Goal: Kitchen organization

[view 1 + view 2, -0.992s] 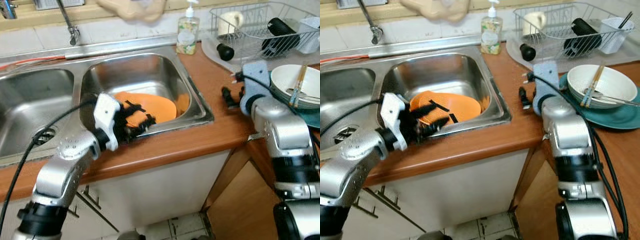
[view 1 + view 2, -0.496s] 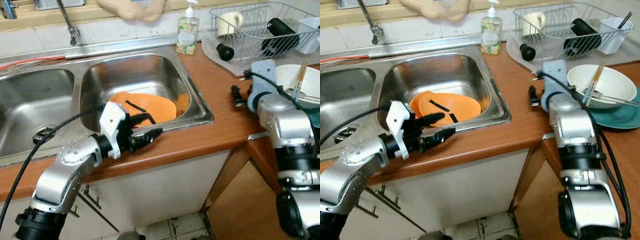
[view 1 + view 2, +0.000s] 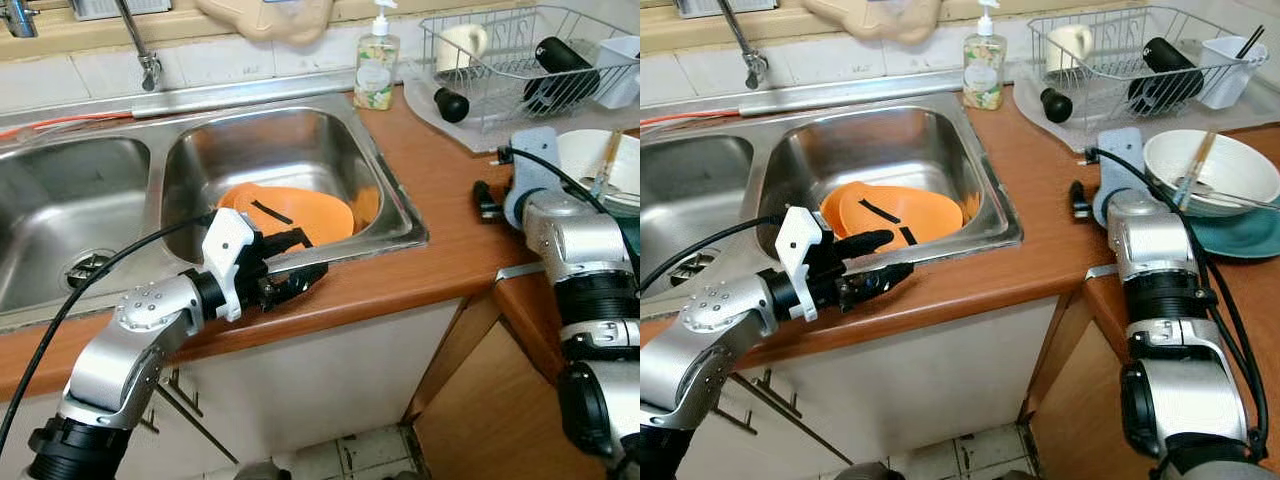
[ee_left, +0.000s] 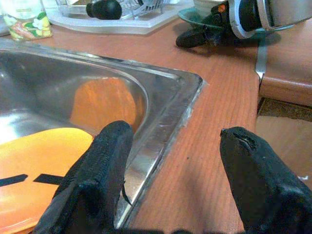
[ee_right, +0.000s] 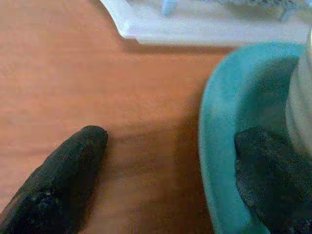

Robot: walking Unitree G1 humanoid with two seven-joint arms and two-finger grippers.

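Looking down from the head, the left gripper (image 3: 283, 268) hovers with fingers spread at the front rim of the right sink basin (image 3: 330, 135), where one orange plate (image 3: 300, 215) lies flat on the bottom. On the counter (image 3: 430, 210) to the right, the right gripper (image 3: 1080, 200) sits just beside the teal plate (image 3: 1240, 235), which carries one white bowl (image 3: 1220, 165) with chopsticks (image 3: 1192, 170) across it (how many, I cannot tell). One soap bottle (image 3: 376, 62) stands behind the sink and one dish rack (image 3: 500, 60) holds a mug (image 3: 463, 42), a dark bottle (image 3: 560, 55) and a white cup (image 3: 1225, 65).

Along the left wrist, the two fingers (image 4: 97, 175) straddle the sink rim, one over the basin near the orange plate, one over the wood.

Along the right wrist, the fingers (image 5: 63, 175) stand apart, one on bare counter, the other over the teal plate's edge. Judging from this, the step is gripping that rim: close slowly and lift level, or the bowl may slide.
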